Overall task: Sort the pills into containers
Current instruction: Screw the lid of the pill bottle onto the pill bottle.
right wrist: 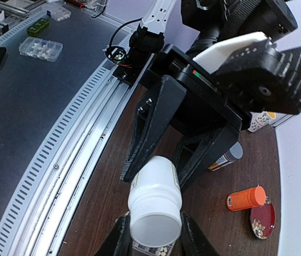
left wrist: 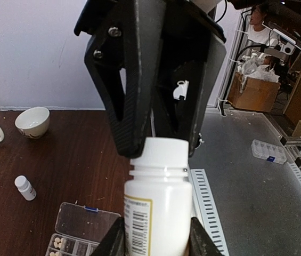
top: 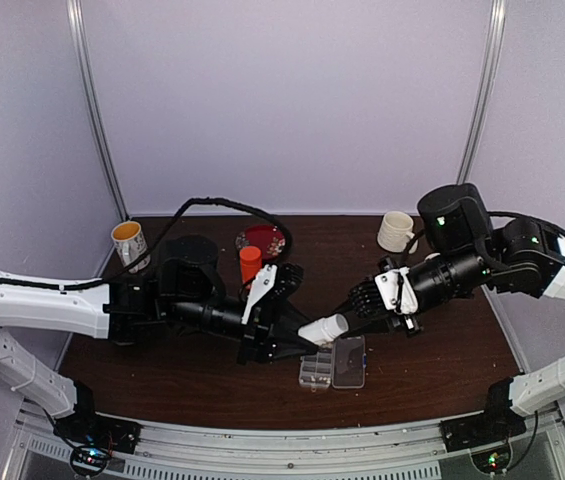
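Tabletop [top: 162,380] of dark brown wood fills the lower half of the top view. Two arms reach in over it and meet near the middle, the left arm [top: 42,305] from the left edge of the frame and the right arm [top: 522,255] from the right edge. The left hand [left wrist: 155,234] is closed partway on the body of a white bottle [top: 324,329], its fingers pressing the labelled sides at the bottom of the left wrist view. The right hand [right wrist: 153,237] is closed partway on the same bottle at its cap [left wrist: 158,154], with a finger on each side. The bottle is held tilted between the two hands, off the tabletop. Just below it in the top view, at lower centre, sits the clear organiser box [top: 315,374] with its lid [top: 349,362] lying open to the right. Toward the back, a white mug [top: 395,230] stands at upper right, a red plate [top: 262,240] and an orange bottle [top: 250,263] at upper centre, and a yellowish cup [top: 130,243] at upper left. A small white bottle [left wrist: 25,188] stands upright at the left of the left wrist view, apart from the box. The pills [left wrist: 58,243] lie in the box's compartments, cream dots at the lower left of that view
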